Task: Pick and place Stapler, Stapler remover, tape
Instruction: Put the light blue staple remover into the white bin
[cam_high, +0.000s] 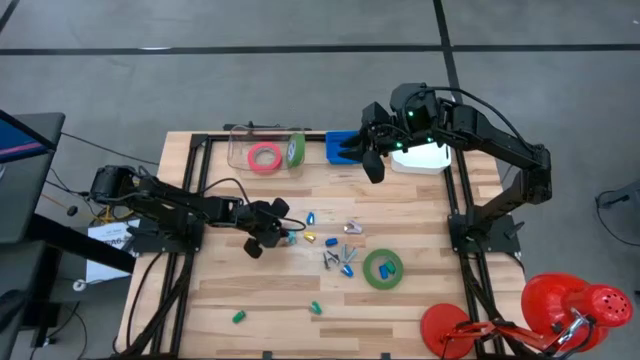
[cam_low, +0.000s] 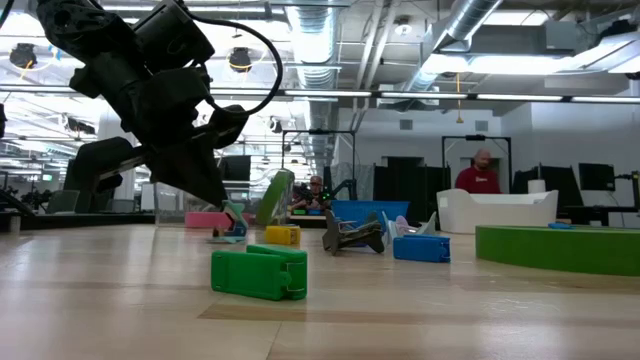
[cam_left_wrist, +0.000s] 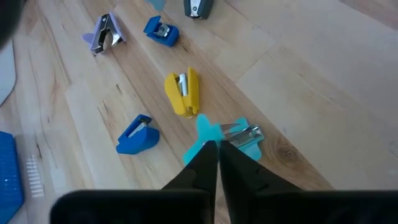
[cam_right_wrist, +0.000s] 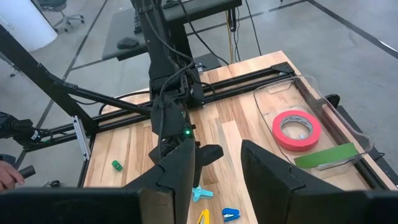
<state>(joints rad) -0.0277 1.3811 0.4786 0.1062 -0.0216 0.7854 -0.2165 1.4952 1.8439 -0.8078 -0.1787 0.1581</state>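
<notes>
My left gripper (cam_left_wrist: 217, 149) is down at the table's left middle, shut on a teal stapler remover (cam_left_wrist: 245, 138) that lies on the wood. Beside it lie a yellow stapler (cam_left_wrist: 183, 93), two blue staplers (cam_left_wrist: 137, 134) and a silver stapler remover (cam_left_wrist: 102, 34). A green stapler (cam_low: 260, 272) lies nearer the front. One green tape roll (cam_high: 383, 269) lies flat on the table. A pink-red roll (cam_high: 265, 157) lies in the clear container, and a second green roll (cam_high: 296, 150) leans in it. My right gripper (cam_right_wrist: 217, 168) hangs open, high over the far edge. My left gripper comes slanting down from the table's left side onto the middle of the teal stapler remover, whose teal wings (cam_left_wrist: 205, 132) show on both sides of the shut fingers (cam_left_wrist: 202, 165). The fingertips hide the place of contact. The remover rests on the table.
A clear container (cam_high: 240, 150), a blue bin (cam_high: 340, 140) and a white bin (cam_high: 425, 160) stand along the far edge. Small green pieces (cam_high: 239, 317) lie near the front. Red lamp-like things (cam_high: 570, 305) stand off the front right corner. People show in the room behind.
</notes>
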